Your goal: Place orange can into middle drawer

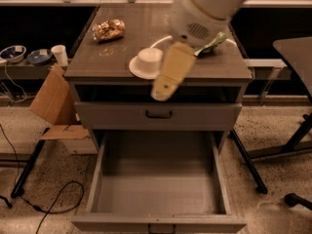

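The orange can [108, 29] lies on its side at the back left of the cabinet top [117, 57]. The middle drawer [158, 191] is pulled wide open at the bottom, and its grey floor is bare. My arm reaches in from the upper right. Its pale gripper [162, 89] hangs in front of the cabinet's front edge, just right of the white bowl [146, 61] and well to the right of and nearer than the can. Nothing shows in the gripper.
A green snack bag [216, 41] is mostly hidden behind my arm at the top's right. The shallower drawer front with a black handle [158, 114] is closed. A cardboard box [51, 99], a cup [60, 54] and cables are at the left. A black table leg [292, 145] is at the right.
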### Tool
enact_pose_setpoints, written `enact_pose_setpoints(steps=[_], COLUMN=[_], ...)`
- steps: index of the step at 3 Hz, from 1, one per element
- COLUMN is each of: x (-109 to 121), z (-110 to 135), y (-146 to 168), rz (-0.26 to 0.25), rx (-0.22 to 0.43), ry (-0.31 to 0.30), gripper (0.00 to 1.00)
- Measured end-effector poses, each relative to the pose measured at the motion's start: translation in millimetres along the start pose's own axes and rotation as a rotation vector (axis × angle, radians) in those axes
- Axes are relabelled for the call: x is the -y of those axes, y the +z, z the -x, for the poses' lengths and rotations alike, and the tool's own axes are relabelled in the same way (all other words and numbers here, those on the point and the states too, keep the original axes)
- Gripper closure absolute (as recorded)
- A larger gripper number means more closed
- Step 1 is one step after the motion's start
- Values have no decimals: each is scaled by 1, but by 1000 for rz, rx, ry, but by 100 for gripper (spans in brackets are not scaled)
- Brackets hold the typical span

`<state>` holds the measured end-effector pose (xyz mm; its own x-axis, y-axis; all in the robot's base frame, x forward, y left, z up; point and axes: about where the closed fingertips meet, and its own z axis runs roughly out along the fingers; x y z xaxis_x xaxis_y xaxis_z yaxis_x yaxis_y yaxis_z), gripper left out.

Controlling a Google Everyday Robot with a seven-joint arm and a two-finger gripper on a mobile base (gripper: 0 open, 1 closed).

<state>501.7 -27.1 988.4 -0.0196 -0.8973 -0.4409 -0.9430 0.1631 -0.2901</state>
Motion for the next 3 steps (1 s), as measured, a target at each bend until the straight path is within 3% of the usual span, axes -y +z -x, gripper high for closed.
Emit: enact_pose_setpoints(steps=[1, 2, 3], x=[21, 45, 45], z=[42, 67, 67], y=[36, 68, 68], rz=[-5, -19, -19], rx=[27, 52, 52], ry=[63, 237, 237], gripper=[0, 0, 0])
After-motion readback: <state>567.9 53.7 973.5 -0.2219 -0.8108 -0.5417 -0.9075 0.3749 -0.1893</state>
